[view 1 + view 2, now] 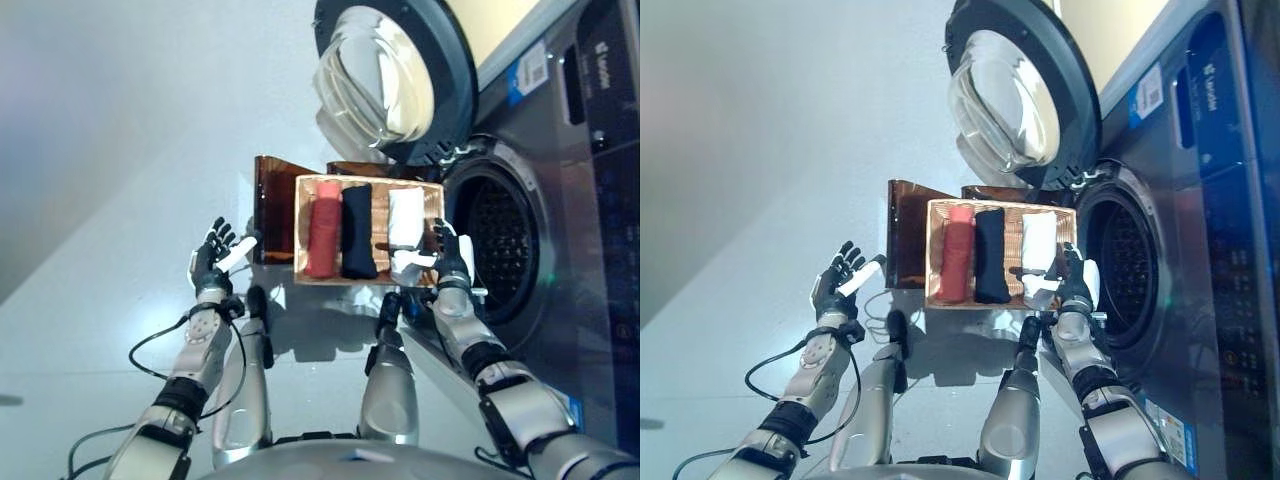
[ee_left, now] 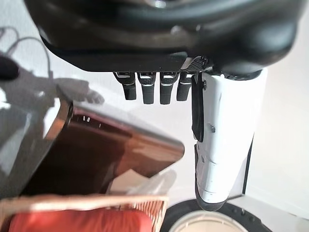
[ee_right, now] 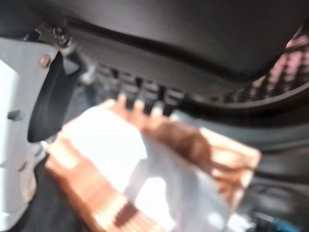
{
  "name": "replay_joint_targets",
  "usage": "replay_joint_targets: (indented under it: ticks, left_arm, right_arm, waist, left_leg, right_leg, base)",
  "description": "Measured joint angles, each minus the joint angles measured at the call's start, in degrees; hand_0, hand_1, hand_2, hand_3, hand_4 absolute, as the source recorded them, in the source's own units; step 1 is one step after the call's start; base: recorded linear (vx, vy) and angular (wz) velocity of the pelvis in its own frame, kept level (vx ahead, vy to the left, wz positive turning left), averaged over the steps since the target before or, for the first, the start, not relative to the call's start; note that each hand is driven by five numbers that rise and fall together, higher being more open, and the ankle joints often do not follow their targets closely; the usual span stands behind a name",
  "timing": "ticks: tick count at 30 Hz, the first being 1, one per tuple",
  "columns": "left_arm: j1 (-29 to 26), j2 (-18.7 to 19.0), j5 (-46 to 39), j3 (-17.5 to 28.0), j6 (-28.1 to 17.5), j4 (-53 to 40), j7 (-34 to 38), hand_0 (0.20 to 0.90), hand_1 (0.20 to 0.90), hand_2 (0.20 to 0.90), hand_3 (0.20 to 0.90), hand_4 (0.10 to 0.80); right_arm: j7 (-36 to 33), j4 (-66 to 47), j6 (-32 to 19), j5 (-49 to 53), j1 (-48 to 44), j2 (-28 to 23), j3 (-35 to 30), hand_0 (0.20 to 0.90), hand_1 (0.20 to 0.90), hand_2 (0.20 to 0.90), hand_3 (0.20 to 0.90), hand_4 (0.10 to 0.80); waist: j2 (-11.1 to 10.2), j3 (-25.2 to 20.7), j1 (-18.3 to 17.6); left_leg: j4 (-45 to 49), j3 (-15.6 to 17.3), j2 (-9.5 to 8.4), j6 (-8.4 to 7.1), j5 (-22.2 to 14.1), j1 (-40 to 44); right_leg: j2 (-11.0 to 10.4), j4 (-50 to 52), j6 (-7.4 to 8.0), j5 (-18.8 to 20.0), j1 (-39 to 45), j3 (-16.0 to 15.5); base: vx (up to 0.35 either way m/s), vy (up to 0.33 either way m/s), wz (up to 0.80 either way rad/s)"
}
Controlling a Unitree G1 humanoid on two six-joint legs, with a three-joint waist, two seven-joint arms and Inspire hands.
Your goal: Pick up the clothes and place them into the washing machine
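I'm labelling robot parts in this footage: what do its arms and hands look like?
Both arms are silver-grey, jointed shells with black bands at the joints. The left hand and right hand are dark, with slim black fingers and a white cover on each thumb.

A wicker basket point(image 1: 375, 185) is raised above the pale floor point(image 1: 120, 150); a brown translucent panel point(image 1: 272, 205) leans against its side.
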Motion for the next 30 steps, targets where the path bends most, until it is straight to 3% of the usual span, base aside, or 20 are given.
replay_joint_targets:
  ticks: [3, 10, 21, 30]
  left_arm:
    - [0.1, 0.3, 0.0, -1.6, -0.5, -1.5, -0.2, 0.9, 0.9, 0.9, 0.9, 0.8]
    - [-0.3, 1.2, -0.1, -6.5, -0.6, -4.3, -3.4, 0.9, 0.9, 0.9, 0.9, 0.8]
    - [-0.5, 1.2, -0.1, -6.5, -0.5, -5.3, -4.5, 0.9, 0.9, 0.9, 0.9, 0.8]
    - [-1.6, 1.3, -0.1, -6.5, -0.5, -7.2, -4.0, 0.9, 0.9, 0.9, 0.9, 0.8]
  right_arm:
    - [0.0, 5.5, 1.1, -1.2, -3.7, -1.1, 1.0, 0.9, 0.9, 0.9, 0.9, 0.8]
    - [0.0, 15.9, 2.4, -1.9, -10.1, -4.5, 1.2, 0.9, 0.9, 0.9, 0.9, 0.8]
    - [0.0, 18.2, 3.8, -5.5, -12.1, -8.2, 0.5, 0.9, 0.9, 0.9, 0.9, 0.8]
    - [-2.8, 17.6, 3.4, -4.4, -15.0, -9.3, -0.3, 0.9, 0.9, 0.9, 0.9, 0.8]
  waist:
    - [1.6, -0.2, 1.3]
    - [2.6, -0.5, 3.7]
    - [3.8, -0.3, 5.0]
    - [5.2, 0.3, 4.4]
  left_leg:
    - [-0.8, 0.1, -0.65, 0.15, 0.6, -0.7]
    - [-1.4, 0.5, -1.68, 0.69, 0.9, -2.0]
    - [-1.3, 0.6, -1.78, 0.78, 1.0, -3.5]
    - [2.2, 0.6, -2.69, 1.7, 0.9, -9.2]
  right_leg:
    - [-0.5, 0.0, 0.42, 0.3, -0.8, -0.3]
    - [-1.6, -0.5, 0.33, 0.5, -2.3, -0.3]
    - [-1.7, -0.2, 0.54, 0.8, -4.0, -0.2]
    - [-3.3, 6.9, 0.09, -1.2, -11.8, 1.8]
  base:
    - [-0.021, 0.02, 0.13]
    - [0.002, 0.019, 0.02]
    - [0.005, 0.008, 0.01]
    - [-0.009, 0.011, 0.02]
